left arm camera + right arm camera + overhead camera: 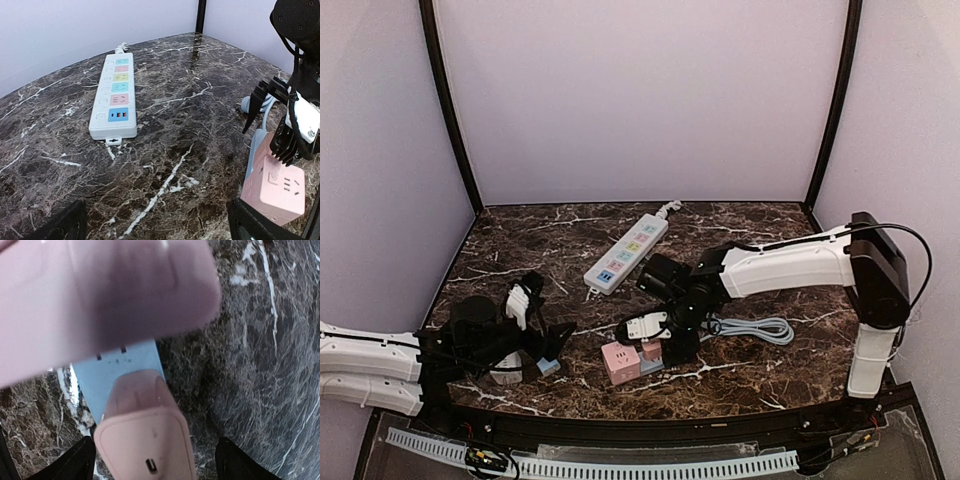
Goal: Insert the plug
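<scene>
A pink cube socket (pixel 620 362) lies on the marble table near the front, against a flat blue-grey power strip (pixel 649 366) at the end of a coiled grey cable (pixel 760 328). My right gripper (pixel 665 338) hangs right over them. In the right wrist view its fingers (pixel 80 462) stand wide apart on either side of a pink block (pixel 145 440) lying on the blue piece (pixel 125 370), with a gap on the right side. The left wrist view shows the cube (pixel 275 187). My left gripper (pixel 157 227) is open and empty, left of the cube.
A white power strip (pixel 625 252) with coloured sockets lies at the back middle, also in the left wrist view (pixel 114 95). The purple walls and black frame posts (pixel 450 110) close in the table. A blurred pink shape (pixel 100 300) fills the top of the right wrist view.
</scene>
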### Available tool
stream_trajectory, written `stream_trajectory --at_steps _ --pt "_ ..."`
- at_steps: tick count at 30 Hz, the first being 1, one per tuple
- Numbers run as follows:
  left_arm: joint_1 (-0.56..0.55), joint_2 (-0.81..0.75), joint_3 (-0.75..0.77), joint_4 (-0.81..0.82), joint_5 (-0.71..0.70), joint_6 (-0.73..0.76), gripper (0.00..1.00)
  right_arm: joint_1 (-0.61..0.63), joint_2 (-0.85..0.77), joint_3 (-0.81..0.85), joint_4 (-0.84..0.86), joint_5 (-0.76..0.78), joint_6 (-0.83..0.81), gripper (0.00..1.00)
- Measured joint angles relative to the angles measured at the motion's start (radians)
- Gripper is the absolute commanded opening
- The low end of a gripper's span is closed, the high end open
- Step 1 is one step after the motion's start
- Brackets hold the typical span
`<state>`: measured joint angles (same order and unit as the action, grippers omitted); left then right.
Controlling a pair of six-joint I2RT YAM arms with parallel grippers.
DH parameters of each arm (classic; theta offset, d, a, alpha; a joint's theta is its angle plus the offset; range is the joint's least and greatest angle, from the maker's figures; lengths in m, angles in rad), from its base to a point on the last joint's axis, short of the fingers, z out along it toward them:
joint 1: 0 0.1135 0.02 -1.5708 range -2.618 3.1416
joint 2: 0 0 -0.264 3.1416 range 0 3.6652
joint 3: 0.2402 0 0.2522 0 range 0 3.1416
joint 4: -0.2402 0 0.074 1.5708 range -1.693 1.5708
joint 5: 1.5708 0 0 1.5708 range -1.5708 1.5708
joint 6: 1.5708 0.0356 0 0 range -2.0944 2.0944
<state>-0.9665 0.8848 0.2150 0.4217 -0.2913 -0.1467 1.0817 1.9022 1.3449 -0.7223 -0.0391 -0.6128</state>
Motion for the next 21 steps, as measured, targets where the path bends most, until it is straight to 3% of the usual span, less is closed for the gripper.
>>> stream_trajectory --at_steps 13,21 --pt "-0.039 0.255 0.097 0.026 0.358 0.040 0.99 0.000 -0.277 -0.153 0.146 0.090 0.113 0.99" --pt "-0.082 0.371 0.191 0.025 0.494 0.072 0.99 0.000 -0.417 -0.294 0.207 0.147 0.208 0.99"
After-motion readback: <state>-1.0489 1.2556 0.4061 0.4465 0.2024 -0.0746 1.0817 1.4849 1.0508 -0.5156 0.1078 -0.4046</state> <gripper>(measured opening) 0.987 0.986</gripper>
